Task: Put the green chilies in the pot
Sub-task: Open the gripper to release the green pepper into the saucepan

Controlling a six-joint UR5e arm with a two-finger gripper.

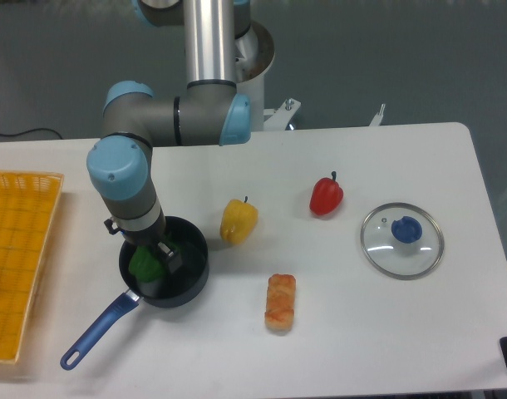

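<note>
White table (361,349), black pot (191,278) holding green chilies (142,264), gripper (152,262) pinching them.

Even, bright overhead light, soft shadows, slightly soft focus (mild glare on the table (361,349)).

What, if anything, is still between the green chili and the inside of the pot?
Nothing visible. The green chili already sits within the rim of the pot, held at the gripper. The lid lies far off to the right on the table, and the yellow pepper is outside the pot.
</note>
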